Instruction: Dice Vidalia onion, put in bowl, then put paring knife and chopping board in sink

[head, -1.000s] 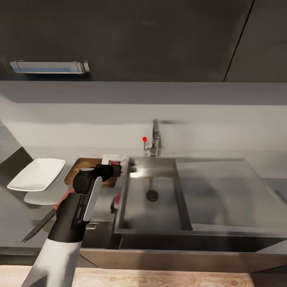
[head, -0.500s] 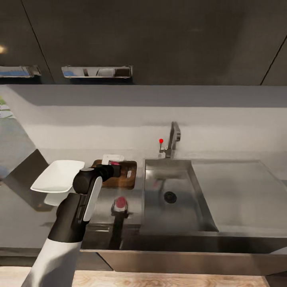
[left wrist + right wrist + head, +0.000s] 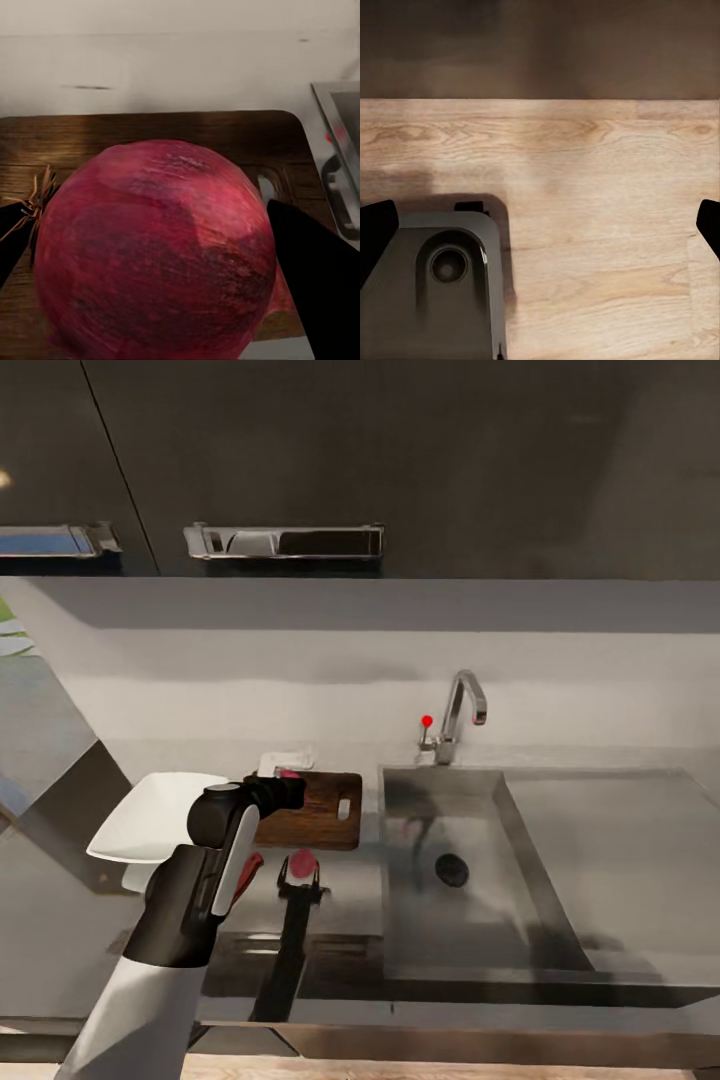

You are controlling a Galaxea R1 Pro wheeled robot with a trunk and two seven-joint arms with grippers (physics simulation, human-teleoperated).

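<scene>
The left gripper (image 3: 161, 247) clamps its dark fingers around the round, matte pinkish-red Vidalia onion (image 3: 154, 251), above the brown wood-grain chopping board (image 3: 312, 810) beside the steel sink (image 3: 480, 880). The right gripper's (image 3: 540, 225) jaws are spread over pale wooden flooring (image 3: 585, 165).

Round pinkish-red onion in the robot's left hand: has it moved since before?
Yes. The round pinkish-red onion shifted left along the dark brown wooden chopping board, away from the stainless steel sink.

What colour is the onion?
Deep pinkish-red with darker mottling; the Vidalia onion shows best in the left wrist view.
</scene>
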